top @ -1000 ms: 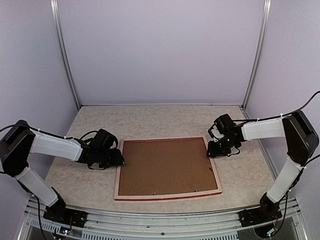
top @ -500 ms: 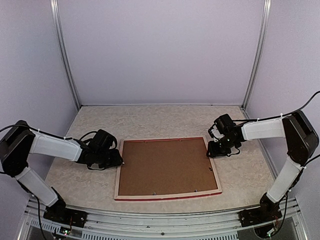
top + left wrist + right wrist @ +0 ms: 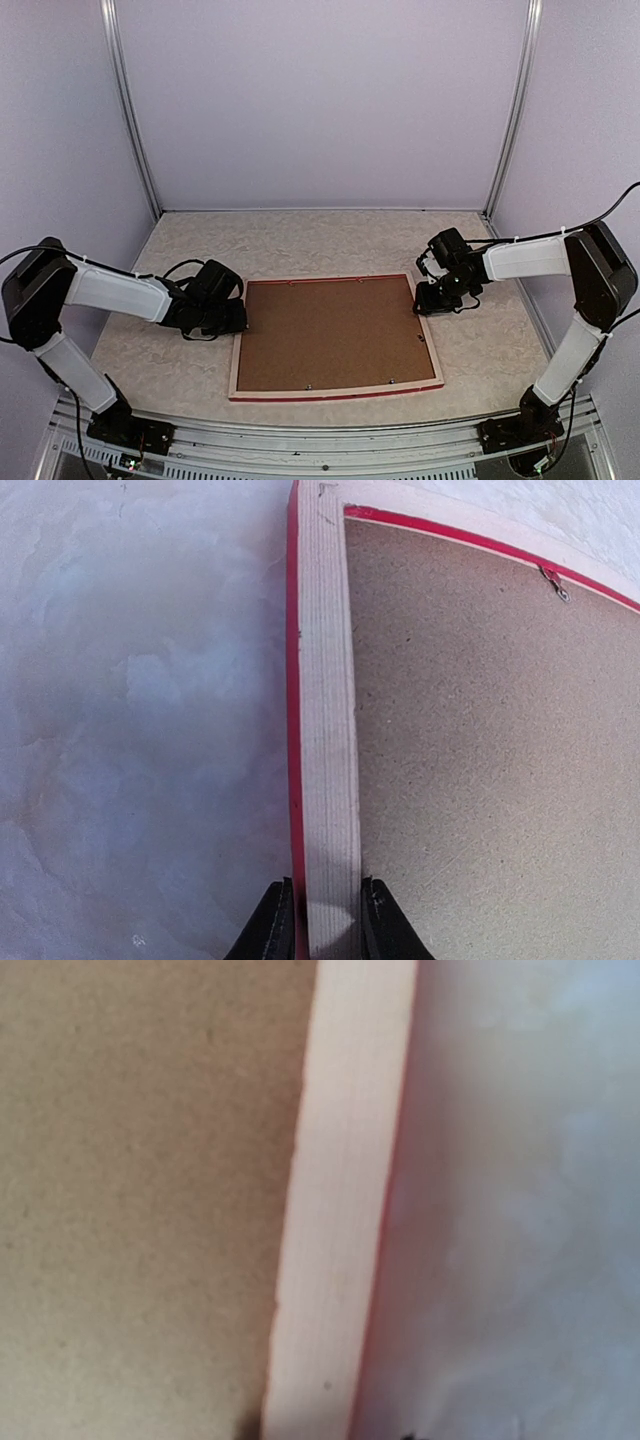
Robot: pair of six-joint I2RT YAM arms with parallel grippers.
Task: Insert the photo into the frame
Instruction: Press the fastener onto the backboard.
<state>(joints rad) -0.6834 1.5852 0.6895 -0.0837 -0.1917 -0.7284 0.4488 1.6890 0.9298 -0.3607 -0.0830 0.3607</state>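
My left fingers (image 3: 272, 932) are pinched narrow on the frame (image 3: 328, 730), one on each side of its pale wood rail. My right fingers (image 3: 433, 299) sit at the opposite rail, but that wrist view's too blurry, so I can't tell if they're gripping. The frame lies face down on the table (image 3: 140, 730) between both, brown backing board (image 3: 480, 760) up.

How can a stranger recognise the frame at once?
In the middle of the marbled table lies the frame, face down. Its pale wood rails with a thin red edge surround the plain brown backing board. Only it has that red edge.
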